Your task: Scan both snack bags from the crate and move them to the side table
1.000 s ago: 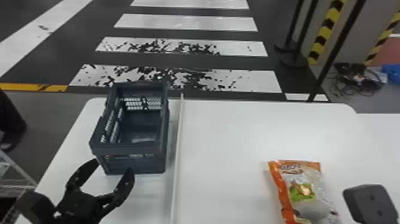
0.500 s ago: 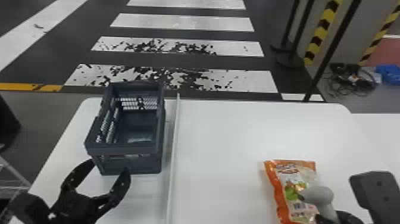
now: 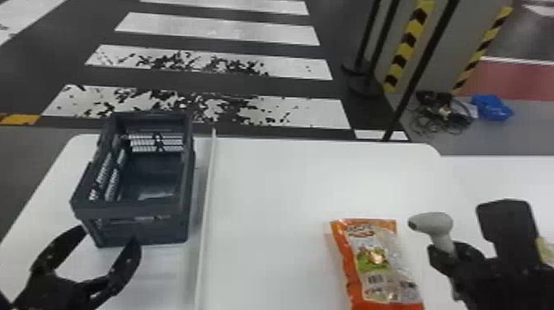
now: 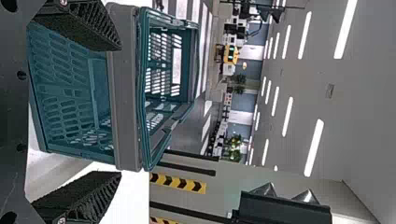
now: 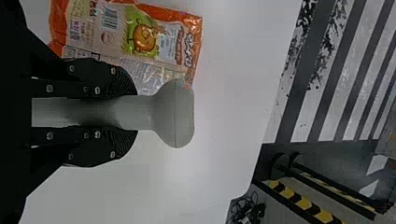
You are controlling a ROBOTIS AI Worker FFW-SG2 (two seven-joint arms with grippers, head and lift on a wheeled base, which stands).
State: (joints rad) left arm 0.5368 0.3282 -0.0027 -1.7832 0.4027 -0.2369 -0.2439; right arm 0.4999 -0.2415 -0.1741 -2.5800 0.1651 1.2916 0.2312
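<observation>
Find the snack bag point(image 3: 373, 264) lying flat on the smooth white counter point(image 3: 268, 185), barcode point(image 5: 109, 17) facing up, near the handheld scanner point(image 5: 175, 114). Expect little weight, soft sides and slippery film, perhaps with brittle contents inside. Pinch gently across the filled middle, clear of the thin end seal, to avoid crushing or slipping. Note glossy, crinkled wrapping, orange along the borders, against hard matt plastic on the scanner, round-headed and straight-handled, clamped in the jaws of the right gripper point(image 5: 135, 113). Compare the stiff, open-topped, lattice-walled crate point(image 3: 136, 208), near the left gripper point(image 3: 109, 237) with ridged black jaws apart
</observation>
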